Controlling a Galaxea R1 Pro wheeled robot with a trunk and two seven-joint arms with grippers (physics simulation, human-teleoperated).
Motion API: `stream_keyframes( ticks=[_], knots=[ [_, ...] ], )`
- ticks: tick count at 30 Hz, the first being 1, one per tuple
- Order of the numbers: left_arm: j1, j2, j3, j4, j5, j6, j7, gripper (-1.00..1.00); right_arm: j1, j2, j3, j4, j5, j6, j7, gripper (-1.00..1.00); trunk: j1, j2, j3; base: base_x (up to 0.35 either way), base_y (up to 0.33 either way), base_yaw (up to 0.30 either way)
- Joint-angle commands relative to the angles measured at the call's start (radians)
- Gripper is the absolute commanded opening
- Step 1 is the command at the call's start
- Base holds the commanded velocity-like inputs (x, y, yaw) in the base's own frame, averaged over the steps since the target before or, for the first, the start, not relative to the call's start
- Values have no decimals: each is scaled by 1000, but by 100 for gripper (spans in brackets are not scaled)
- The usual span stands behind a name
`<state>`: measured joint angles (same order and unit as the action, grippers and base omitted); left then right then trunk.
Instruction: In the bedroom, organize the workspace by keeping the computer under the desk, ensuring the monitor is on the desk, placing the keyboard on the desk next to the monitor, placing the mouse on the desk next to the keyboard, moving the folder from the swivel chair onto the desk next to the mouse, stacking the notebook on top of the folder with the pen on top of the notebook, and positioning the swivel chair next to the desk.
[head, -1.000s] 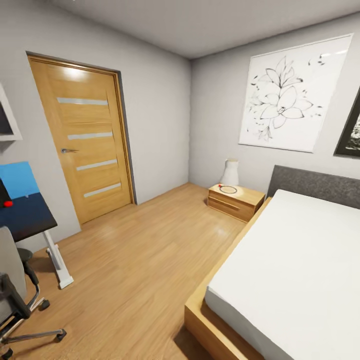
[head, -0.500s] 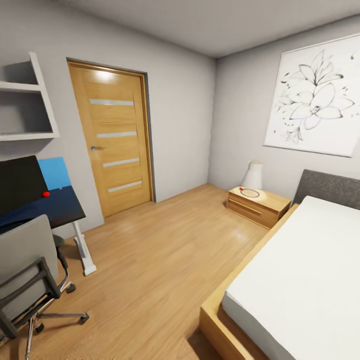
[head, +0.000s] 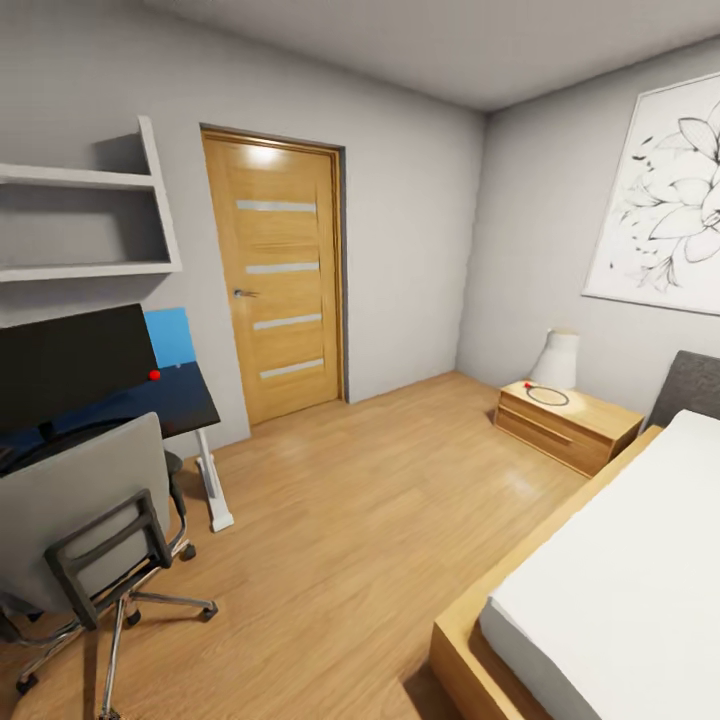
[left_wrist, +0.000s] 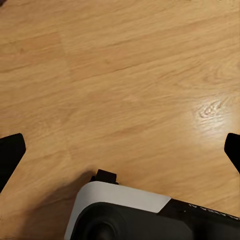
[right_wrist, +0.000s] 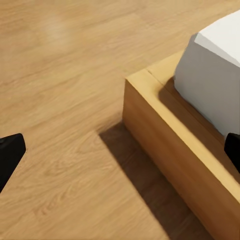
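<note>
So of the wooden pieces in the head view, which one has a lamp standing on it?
The low nightstand beside the bed frame, against the far wall. A white lamp stands on its top; the door and bed frame carry none.

— What colours mark the workspace?
— A black monitor (head: 75, 365) with a red dot, a bright blue panel (head: 169, 337) behind it, a grey swivel chair (head: 85, 500) with black armrests.
— And the room?
— Honey-wood door (head: 285, 275) with pale stripes, light wooden floor (head: 350, 530), white bed (head: 620, 590), black-lined flower print (head: 665, 205).
</note>
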<state>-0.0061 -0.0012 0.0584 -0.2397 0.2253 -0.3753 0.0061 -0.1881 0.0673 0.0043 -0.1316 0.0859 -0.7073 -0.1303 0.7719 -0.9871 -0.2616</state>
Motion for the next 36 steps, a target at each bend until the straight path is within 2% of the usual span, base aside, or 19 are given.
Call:
stream_keyframes(
  ticks=[1,9,18,36],
  knots=[
    [-1,0,3,0,-1,-2,1,100,-1,0,0,0,9,-1,-9,100,0,-1,-1,0,0,279],
    [-1,-1,3,1,-1,-2,0,100,-1,0,1,1,9,-1,-8,100,0,-1,-1,0,0,279],
    [-1,-2,3,1,-1,-2,0,100,-1,-2,-1,1,9,-1,-6,100,0,-1,-2,40,0,72],
    [-1,-2,3,0,-1,-2,0,100,-1,-3,0,1,10,-1,-6,100,0,-1,-2,272,0,3]
  ],
)
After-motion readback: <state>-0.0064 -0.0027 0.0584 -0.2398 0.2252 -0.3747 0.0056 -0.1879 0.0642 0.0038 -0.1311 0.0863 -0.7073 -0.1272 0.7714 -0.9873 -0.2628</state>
